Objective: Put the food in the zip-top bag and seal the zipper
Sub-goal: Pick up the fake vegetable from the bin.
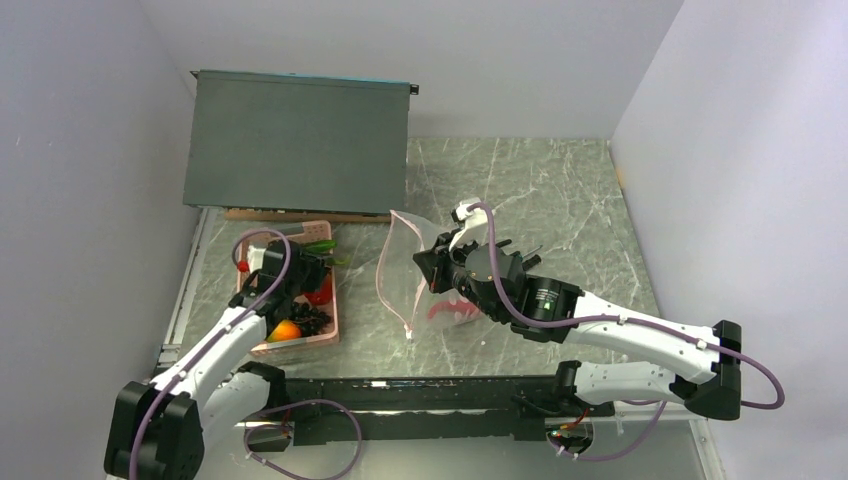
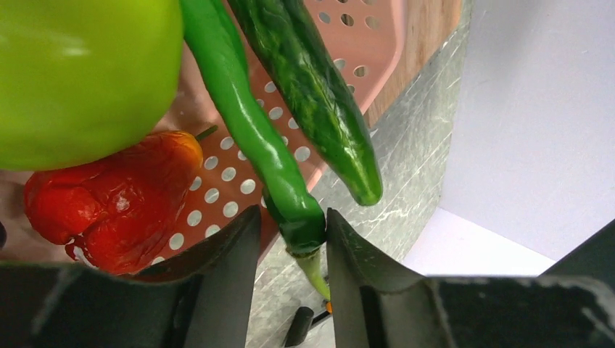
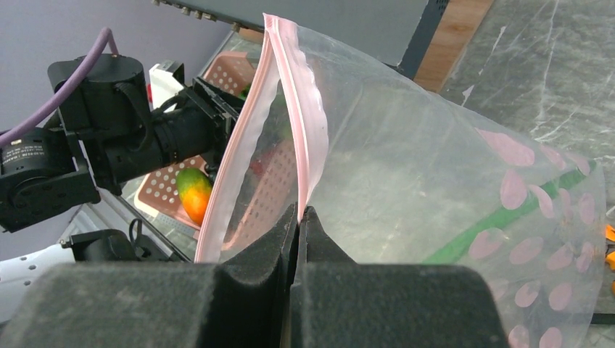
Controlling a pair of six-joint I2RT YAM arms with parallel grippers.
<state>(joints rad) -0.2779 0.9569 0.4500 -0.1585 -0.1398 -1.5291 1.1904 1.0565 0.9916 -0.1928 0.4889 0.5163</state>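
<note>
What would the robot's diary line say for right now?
left gripper: jaws around stem end of long green pod, grip unclear | right gripper: shut on zip-top bag at zipper, mouth open

No words, letters or numbers can be read anywhere; the clear zip-top bag (image 3: 435,181) shows only pink spots (image 3: 511,190) and a green stripe (image 3: 471,235), toward 4 o'clock.

At bottom centre the right gripper (image 3: 299,217) is pinching the bag's (image 3: 406,181) zipper (image 3: 304,109), while a mango (image 3: 192,194) is lying in the basket (image 3: 156,197) at left.
</note>
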